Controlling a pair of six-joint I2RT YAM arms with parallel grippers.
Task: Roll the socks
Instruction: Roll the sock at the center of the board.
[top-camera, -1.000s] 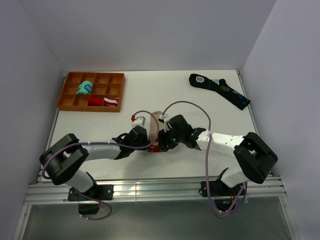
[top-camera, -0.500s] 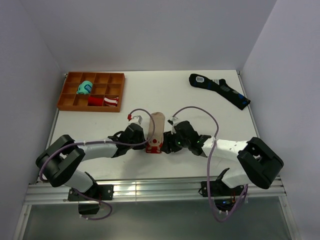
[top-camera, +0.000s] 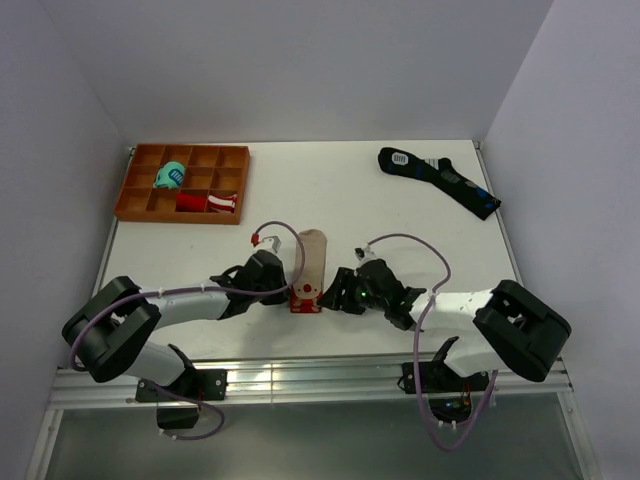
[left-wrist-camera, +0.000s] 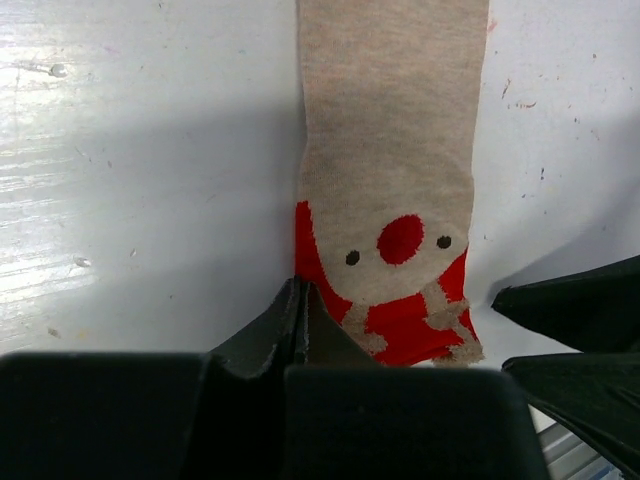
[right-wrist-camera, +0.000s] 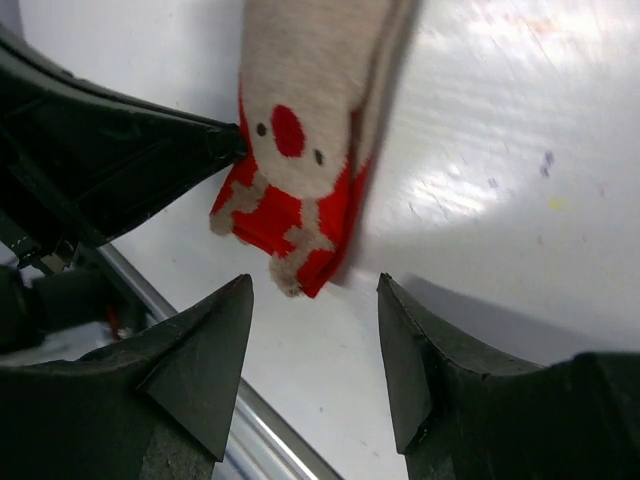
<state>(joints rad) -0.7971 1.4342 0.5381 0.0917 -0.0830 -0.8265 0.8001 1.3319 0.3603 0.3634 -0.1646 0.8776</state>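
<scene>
Soft, light socks (left-wrist-camera: 390, 150) are best pinched at the red end (left-wrist-camera: 400, 310); right jaws spread wide, left jaws closed beside it.

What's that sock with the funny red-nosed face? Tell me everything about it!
The socks look like soft beige knit, lying flat and unrolled on the white table. The near end is red with a face: two dark dots, a red nose, beige antlers. The shut left gripper seems to pinch its red edge; the open right gripper is apart.
</scene>
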